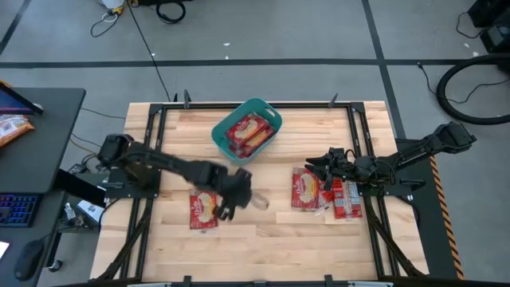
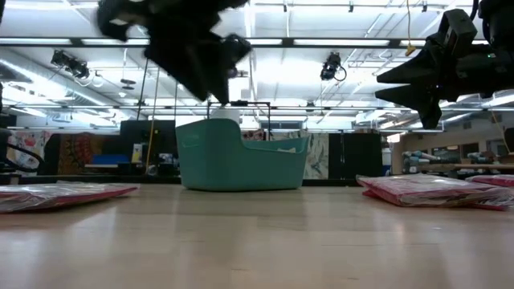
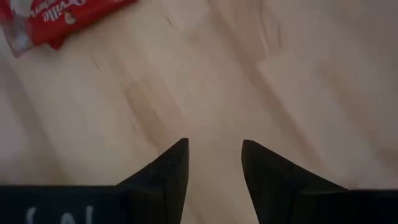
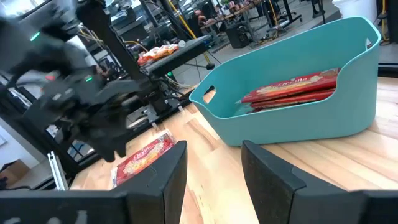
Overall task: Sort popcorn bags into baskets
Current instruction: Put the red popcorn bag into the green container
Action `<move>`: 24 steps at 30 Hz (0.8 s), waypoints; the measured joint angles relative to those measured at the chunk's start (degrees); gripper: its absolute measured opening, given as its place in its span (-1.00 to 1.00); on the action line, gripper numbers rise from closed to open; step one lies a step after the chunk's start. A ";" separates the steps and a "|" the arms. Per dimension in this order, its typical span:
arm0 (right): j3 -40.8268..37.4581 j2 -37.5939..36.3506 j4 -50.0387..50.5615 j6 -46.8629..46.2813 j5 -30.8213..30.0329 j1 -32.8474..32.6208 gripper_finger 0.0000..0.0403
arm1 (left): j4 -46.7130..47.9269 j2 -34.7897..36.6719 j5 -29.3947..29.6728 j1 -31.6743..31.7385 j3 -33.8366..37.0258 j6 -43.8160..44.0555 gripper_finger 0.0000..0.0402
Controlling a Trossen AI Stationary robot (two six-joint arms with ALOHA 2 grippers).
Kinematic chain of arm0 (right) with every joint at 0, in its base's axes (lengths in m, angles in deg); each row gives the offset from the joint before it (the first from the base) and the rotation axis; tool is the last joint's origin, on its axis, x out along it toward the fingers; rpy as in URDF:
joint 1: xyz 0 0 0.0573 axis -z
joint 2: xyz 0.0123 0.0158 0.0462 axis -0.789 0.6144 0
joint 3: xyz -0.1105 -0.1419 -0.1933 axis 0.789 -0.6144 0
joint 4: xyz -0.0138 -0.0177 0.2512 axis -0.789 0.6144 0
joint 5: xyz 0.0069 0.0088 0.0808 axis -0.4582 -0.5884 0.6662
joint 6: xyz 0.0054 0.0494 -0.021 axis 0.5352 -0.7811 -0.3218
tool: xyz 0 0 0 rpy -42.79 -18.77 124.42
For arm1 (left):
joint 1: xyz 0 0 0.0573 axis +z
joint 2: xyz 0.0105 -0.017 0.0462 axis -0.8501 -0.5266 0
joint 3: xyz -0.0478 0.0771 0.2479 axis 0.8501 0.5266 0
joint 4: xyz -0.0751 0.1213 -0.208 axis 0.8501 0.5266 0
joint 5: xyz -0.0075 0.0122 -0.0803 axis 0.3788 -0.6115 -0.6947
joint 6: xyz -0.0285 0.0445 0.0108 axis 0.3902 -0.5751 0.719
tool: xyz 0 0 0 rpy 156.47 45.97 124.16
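Observation:
The teal tub (image 1: 249,127) stands at the table's far middle with a few red popcorn packets (image 1: 248,134) stacked inside, also seen in the right wrist view (image 4: 292,90). One packet (image 1: 204,210) lies flat left of centre, and two or more packets (image 1: 305,188) (image 1: 347,199) lie flat on the right. My left gripper (image 3: 214,149) is open and empty above bare wood, just right of the left packet (image 3: 62,17). My right gripper (image 4: 214,149) is open and empty, raised above the right packets and pointing at the tub (image 4: 298,93).
Bare wood lies between the two groups of packets and along the near edge. Black frame rails (image 1: 151,151) (image 1: 362,151) run along both sides of the table. A desk with an orange snack bag (image 1: 12,127) stands off the table's left.

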 joint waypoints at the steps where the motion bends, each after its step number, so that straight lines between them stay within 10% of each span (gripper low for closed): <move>1: 0.00 0.00 0.00 0.00 0.01 -0.01 -0.22 | 1.06 0.00 2.33 -1.87 0.00 -0.20 -0.27; 14: 0.00 0.01 0.00 0.00 0.00 -0.01 -0.22 | 27.15 0.09 4.34 -16.33 0.56 21.43 -0.29; 24: 0.00 0.02 0.01 0.00 0.00 -0.01 -0.22 | 29.40 0.13 4.75 -19.31 15.65 27.10 -0.29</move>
